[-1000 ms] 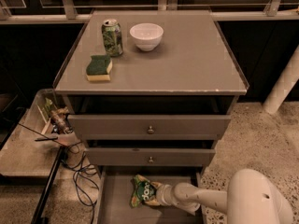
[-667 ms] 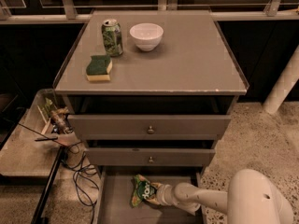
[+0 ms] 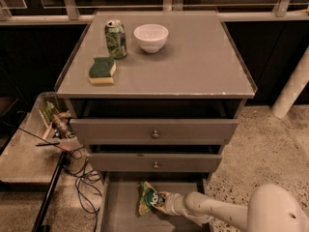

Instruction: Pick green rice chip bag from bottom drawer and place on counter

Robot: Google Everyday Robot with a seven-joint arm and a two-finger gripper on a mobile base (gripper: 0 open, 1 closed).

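The green rice chip bag (image 3: pixel 148 198) lies in the open bottom drawer (image 3: pixel 120 211), left of its middle, with its dark oval and white lettering showing. My gripper (image 3: pixel 164 202) reaches in from the lower right on a pale arm (image 3: pixel 217 211) and sits right against the bag's right edge, low over the drawer floor. The counter (image 3: pixel 193 66) is the flat grey-brown cabinet top above.
On the counter stand a green soda can (image 3: pixel 116 38), a white bowl (image 3: pixel 151 37) and a green-topped yellow sponge (image 3: pixel 102 70), the can and bowl towards the back and the sponge in front of the can. Two upper drawers with knobs (image 3: pixel 155 134) stick out slightly above the bottom drawer. Cables and a cluttered tray (image 3: pixel 58 124) lie to the left.
Almost nothing has moved. The gripper stays against the bag in the bottom drawer, and the bag keeps about the same place.
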